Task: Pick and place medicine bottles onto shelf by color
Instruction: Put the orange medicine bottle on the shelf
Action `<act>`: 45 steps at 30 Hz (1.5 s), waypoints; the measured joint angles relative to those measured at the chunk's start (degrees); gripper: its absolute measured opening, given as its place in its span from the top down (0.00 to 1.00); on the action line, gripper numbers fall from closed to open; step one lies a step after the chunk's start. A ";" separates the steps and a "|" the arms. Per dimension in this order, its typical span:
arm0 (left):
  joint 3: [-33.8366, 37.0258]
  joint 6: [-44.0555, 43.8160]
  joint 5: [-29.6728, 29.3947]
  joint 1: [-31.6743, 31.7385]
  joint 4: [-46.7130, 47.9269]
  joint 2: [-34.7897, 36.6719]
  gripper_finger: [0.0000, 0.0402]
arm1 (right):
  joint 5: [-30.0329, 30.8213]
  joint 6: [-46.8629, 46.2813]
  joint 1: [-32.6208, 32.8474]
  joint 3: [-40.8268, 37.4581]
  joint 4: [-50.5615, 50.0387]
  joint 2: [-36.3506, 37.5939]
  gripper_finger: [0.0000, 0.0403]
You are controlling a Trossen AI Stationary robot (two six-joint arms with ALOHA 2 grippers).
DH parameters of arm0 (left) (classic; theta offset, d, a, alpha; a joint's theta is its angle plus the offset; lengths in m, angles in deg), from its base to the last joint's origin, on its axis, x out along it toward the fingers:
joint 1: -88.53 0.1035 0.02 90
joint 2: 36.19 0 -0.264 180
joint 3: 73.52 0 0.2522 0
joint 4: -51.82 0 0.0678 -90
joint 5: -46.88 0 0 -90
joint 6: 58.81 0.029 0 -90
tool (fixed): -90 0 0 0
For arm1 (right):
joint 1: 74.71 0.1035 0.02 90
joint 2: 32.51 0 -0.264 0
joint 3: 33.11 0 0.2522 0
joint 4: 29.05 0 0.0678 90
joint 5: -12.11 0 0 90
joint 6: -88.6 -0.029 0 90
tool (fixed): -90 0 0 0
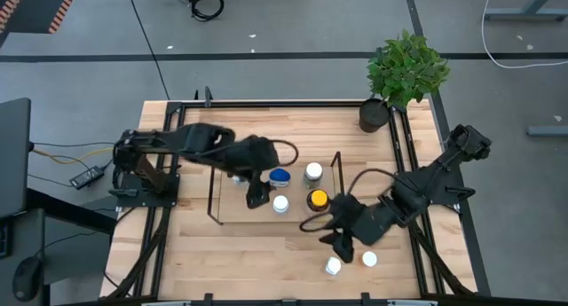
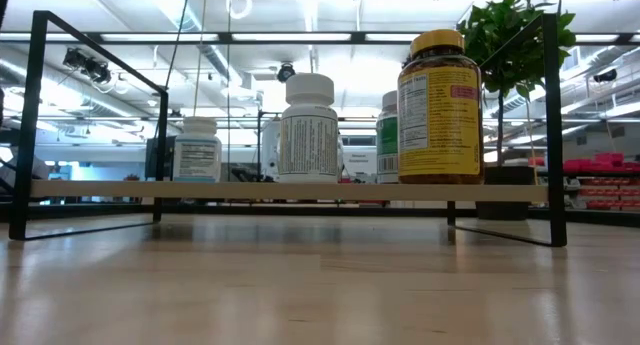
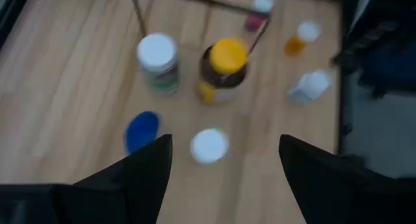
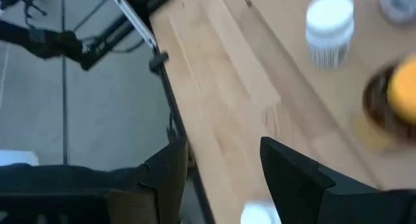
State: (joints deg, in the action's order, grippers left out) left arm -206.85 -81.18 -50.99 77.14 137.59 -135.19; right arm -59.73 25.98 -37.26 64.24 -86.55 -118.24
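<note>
The shelf (image 1: 216, 186), a low black rod rack, stands mid-table. On its board (image 2: 120, 189) stand a yellow-capped amber bottle (image 1: 318, 200), a blue-capped one (image 1: 280, 176) and white-capped ones (image 1: 313, 171) (image 1: 281, 203). My left gripper (image 1: 257, 195) hovers open above the shelf, and its wrist view looks down on the white cap (image 3: 209, 146) and the blue cap (image 3: 142, 132). My right gripper (image 1: 342, 244) hangs open in front of the shelf, near its front right corner, above two white-capped bottles (image 1: 333, 266) (image 1: 369, 259) standing on the table.
A potted green plant (image 1: 404, 71) stands at the table's far right corner. A black frame (image 1: 404, 146) edges the table. Bare wood lies left of the shelf and along the near edge. Cables (image 1: 311, 224) trail from the right arm.
</note>
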 joint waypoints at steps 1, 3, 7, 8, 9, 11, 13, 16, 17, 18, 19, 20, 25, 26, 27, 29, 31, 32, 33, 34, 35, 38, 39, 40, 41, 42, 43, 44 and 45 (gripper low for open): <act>0.00 -1.46 -1.19 -1.44 -0.62 0.19 0.28 | 0.61 -1.78 1.43 0.00 -1.14 0.00 0.50; 0.00 -4.27 -3.56 -4.24 -3.05 0.22 0.28 | 2.12 -5.60 4.36 0.00 -3.19 0.00 0.50; 0.04 -9.80 -7.88 -9.74 -7.27 -0.21 0.28 | 5.37 -13.46 9.80 0.00 -8.45 0.00 0.50; 0.05 -11.36 -9.07 -11.04 -8.69 -0.37 0.28 | 5.68 -15.40 10.91 0.00 -9.97 -0.09 0.50; 0.18 -12.87 -10.31 -12.31 -9.96 -0.51 0.28 | 5.75 -16.91 11.86 0.00 -11.05 -0.39 0.50; 1.82 -15.06 -12.50 -14.54 -16.06 -0.47 0.28 | 5.28 -18.82 13.67 0.00 -12.85 -1.24 0.50; 3.58 -16.56 -13.91 -16.40 -21.93 -0.45 0.28 | 3.81 -19.35 14.78 0.00 -13.84 -2.41 0.50; 3.91 -17.56 -14.48 -18.74 -26.78 -1.12 0.28 | 1.54 -19.48 15.70 0.00 -13.67 -4.16 0.48; 3.74 -17.52 -14.61 -18.98 -28.25 -1.46 0.28 | 1.05 -19.48 15.94 0.00 -13.69 -4.70 0.47; 3.75 -17.31 -14.97 -19.27 -28.41 -1.75 0.28 | 1.01 -19.48 16.12 0.00 -13.64 -5.22 0.45; 3.86 -17.31 -15.36 -19.52 -27.69 -2.18 0.28 | 0.98 -19.48 16.26 0.00 -13.67 -5.74 0.43; 3.89 -17.49 -15.46 -19.45 -27.53 -2.64 0.28 | 0.96 -19.48 16.33 0.00 -13.67 -6.29 0.40; 3.87 -17.65 -15.79 -18.89 -27.88 -3.79 0.28 | -0.65 -19.81 15.91 0.00 -15.68 -7.95 0.27; 3.85 -17.77 -15.81 -18.72 -28.22 -4.14 0.28 | -1.70 -21.82 15.90 0.00 -17.38 -8.00 0.25; 3.85 -17.64 -15.74 -18.61 -28.19 -4.75 0.28 | -1.94 -23.88 16.15 0.00 -19.18 -8.00 0.23; 3.87 -16.64 -15.46 -18.40 -28.15 -6.14 0.28 | -3.08 -27.59 17.08 0.00 -22.85 -8.00 0.21; 3.90 -15.98 -14.61 -18.29 -28.36 -7.29 0.28 | -3.52 -31.07 18.42 0.00 -25.94 -8.00 0.20; 3.91 -15.98 -13.82 -18.24 -28.64 -7.79 0.28 | -3.51 -32.77 19.09 0.00 -26.61 -8.00 0.20; 3.91 -15.98 -13.03 -18.05 -29.27 -8.25 0.28 | -3.50 -34.46 19.70 0.00 -27.16 -8.00 0.20; 3.91 -15.98 -12.46 -18.02 -29.64 -8.62 0.28 | -3.49 -36.01 20.21 0.00 -27.42 -8.00 0.20; 3.91 -15.94 -11.88 -18.08 -29.78 -8.97 0.28 | -3.49 -37.56 20.54 0.00 -27.41 -8.00 0.20; 3.91 -14.72 -11.06 -18.45 -31.36 -9.73 0.28 | -3.51 -42.97 21.45 0.00 -27.38 -8.00 0.20; 3.91 -13.92 -10.96 -18.47 -31.78 -9.78 0.28 | -3.65 -44.94 21.71 0.00 -27.36 -8.00 0.20; 3.91 -13.01 -10.88 -18.51 -31.57 -9.93 0.28 | -4.16 -46.95 21.97 0.00 -27.31 -7.98 0.20; 3.84 -12.48 -10.89 -18.49 -31.80 -10.46 0.28 | -4.82 -48.91 22.13 0.00 -27.23 -7.98 0.20; 3.81 -11.75 -10.72 -18.41 -32.07 -10.79 0.28 | -5.73 -50.75 22.39 0.00 -27.14 -7.98 0.20; 3.89 -11.22 -10.50 -18.37 -31.58 -11.06 0.28 | -6.70 -52.40 22.60 0.00 -26.85 -7.98 0.20; 3.95 -11.05 -10.12 -18.25 -31.62 -11.62 0.28 | -7.77 -53.72 22.74 0.00 -26.09 -7.97 0.20; 3.94 -11.09 -9.90 -17.90 -33.16 -12.28 0.28 | -8.82 -54.60 22.78 0.00 -25.05 -7.94 0.20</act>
State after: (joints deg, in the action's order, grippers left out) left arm -202.91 -92.27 -60.89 59.24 104.43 -147.47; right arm -68.56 -28.62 -14.48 64.24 -111.60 -126.18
